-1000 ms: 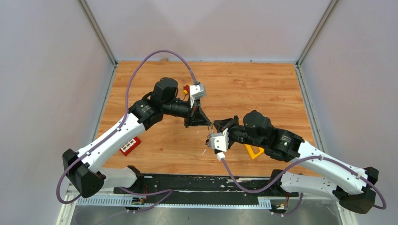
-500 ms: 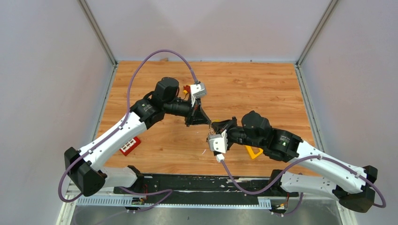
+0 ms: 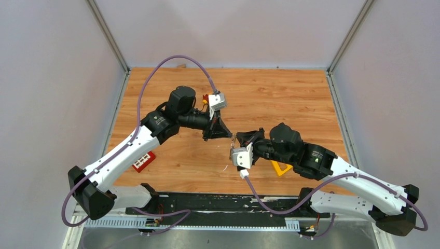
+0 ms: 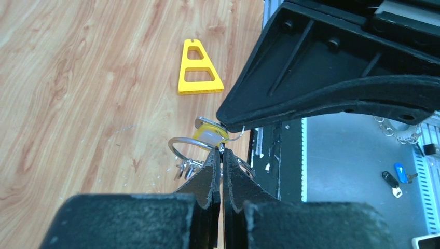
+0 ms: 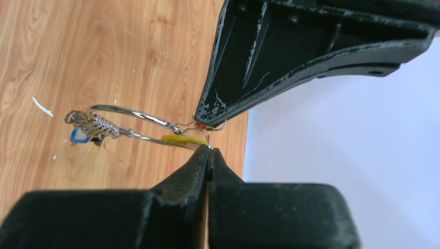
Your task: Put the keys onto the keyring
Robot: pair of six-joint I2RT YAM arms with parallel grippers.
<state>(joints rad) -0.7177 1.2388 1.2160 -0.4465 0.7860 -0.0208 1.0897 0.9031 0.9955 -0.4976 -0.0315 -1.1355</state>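
My two grippers meet tip to tip above the middle of the table. My left gripper (image 3: 229, 136) (image 4: 221, 151) is shut on the thin silver keyring (image 4: 178, 141), which sticks out on both sides of its fingertips. Small silver loops (image 4: 186, 167) hang from the ring. In the right wrist view the keyring (image 5: 129, 113) carries bunched loops (image 5: 91, 123) and a blue tag (image 5: 78, 136). My right gripper (image 3: 237, 139) (image 5: 208, 149) is shut on the yellow-tagged key (image 5: 181, 139) (image 4: 209, 136), held against the ring beside the left fingertips.
A yellow plastic triangle (image 3: 280, 168) (image 4: 198, 67) lies on the wood by the right arm. A red brick (image 3: 143, 161) lies near the left front. The toy car (image 3: 206, 98) peeks out behind the left wrist. Black rail and grey tray (image 4: 353, 171) border the front edge.
Both grippers stay shut and pressed together at the table's middle. The right wrist shifted slightly left and back again; the ring and key stay held.
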